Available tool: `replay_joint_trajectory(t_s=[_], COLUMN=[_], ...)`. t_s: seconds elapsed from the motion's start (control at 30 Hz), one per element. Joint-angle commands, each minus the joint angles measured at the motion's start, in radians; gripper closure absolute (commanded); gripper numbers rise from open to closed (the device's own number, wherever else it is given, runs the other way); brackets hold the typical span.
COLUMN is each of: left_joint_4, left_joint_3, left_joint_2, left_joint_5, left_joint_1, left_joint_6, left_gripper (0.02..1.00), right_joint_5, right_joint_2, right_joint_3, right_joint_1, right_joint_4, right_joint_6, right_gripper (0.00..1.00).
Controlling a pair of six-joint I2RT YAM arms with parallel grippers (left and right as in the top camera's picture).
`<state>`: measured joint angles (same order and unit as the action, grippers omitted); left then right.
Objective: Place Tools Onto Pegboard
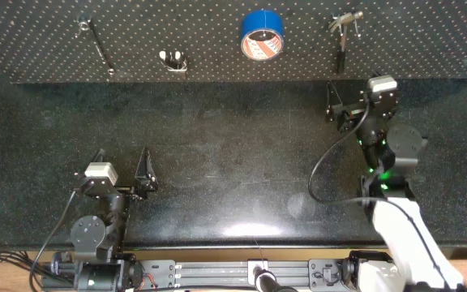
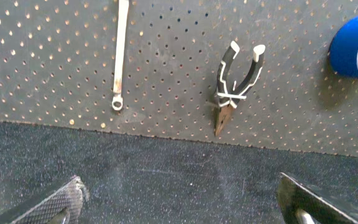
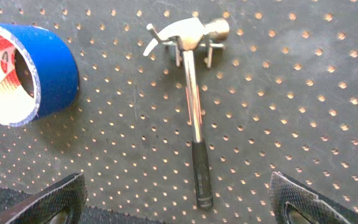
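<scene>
My left fingers [image 2: 61, 202] and right fingers [image 3: 58, 198] gape wide, empty; the right sit near the hung hammer [image 3: 192, 106]; I fear a clumsy pull-back could unhook it.

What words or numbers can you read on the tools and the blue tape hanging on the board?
Blue tape roll: there is red and white print inside its ring, but it is cut off and too blurred to read.
Hammer: no words or numbers to be seen.
Pliers: none.
Wrench: none that can be made out.
Pegboard: just holes, no signs.
</scene>
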<state>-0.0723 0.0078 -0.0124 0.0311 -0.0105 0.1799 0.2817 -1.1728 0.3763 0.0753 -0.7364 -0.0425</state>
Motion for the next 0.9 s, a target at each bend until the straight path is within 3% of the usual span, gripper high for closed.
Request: replay_joint_trajectory(t_s=[0.03,0.07,0.1,0.17,0.27,0.3,0.37,0.43,0.47,0.5,0.53,0.6,0.9], left_joint_4=[-0.005,-0.005,-0.005,-0.005,-0.005,-0.005,-0.005,-0.005,-0.005,-0.005,-0.005,-0.005,-0.005], left_joint_3=[-0.002,-0.002,-0.002,-0.002,-0.002,-0.002,-0.002,-0.002,-0.002,-0.002,-0.002,-0.002,-0.002], left_joint_2=[0.009,0.009,0.009,0.009,0.009,0.009,0.009,0.009,0.009,0.009,0.009,0.009,0.009], left_joint_5=[0.007,0.007,0.007,0.007,0.007,0.007,0.007,0.007,0.007,0.007,0.007,0.007,0.007], left_joint_1=[-0.002,-0.002,-0.002,-0.002,-0.002,-0.002,-0.002,-0.002,-0.002,-0.002,-0.002,-0.002,-0.002], left_joint_6=[-0.002,-0.002,-0.002,-0.002,-0.002,-0.002,-0.002,-0.002,-0.002,-0.002,-0.002,-0.002,-0.002], left_gripper=[0.025,0.025,0.025,0.025,0.025,0.025,0.025,0.025,0.023,0.025,0.025,0.025,0.025], right_joint_5=[-0.143,-0.196,-0.195,-0.192,-0.194,-0.192,-0.192,-0.182,-0.143,-0.111,-0.140,-0.143,-0.142], right_joint_2=[0.348,0.482,0.701,0.914,1.170,1.157,1.157,1.157,1.159,1.172,1.172,1.172,1.172], right_joint_3=[-0.105,-0.105,-0.105,-0.105,-0.102,-0.103,-0.137,-0.327,-0.371,-0.372,-0.372,-0.372,-0.372], right_joint_1=[-0.007,-0.007,-0.007,-0.007,-0.007,-0.007,-0.007,-0.007,-0.008,-0.035,-0.090,-0.091,-0.091], right_joint_4=[0.224,0.404,0.625,0.888,1.096,1.078,1.028,0.720,0.675,0.751,0.799,0.799,0.799], right_joint_6=[0.004,0.004,0.004,0.004,-0.029,0.046,0.048,0.048,0.036,0.037,0.073,0.180,0.179], right_gripper=[0.040,0.040,0.040,0.040,0.040,0.038,0.038,0.038,0.038,0.038,0.038,0.038,0.036])
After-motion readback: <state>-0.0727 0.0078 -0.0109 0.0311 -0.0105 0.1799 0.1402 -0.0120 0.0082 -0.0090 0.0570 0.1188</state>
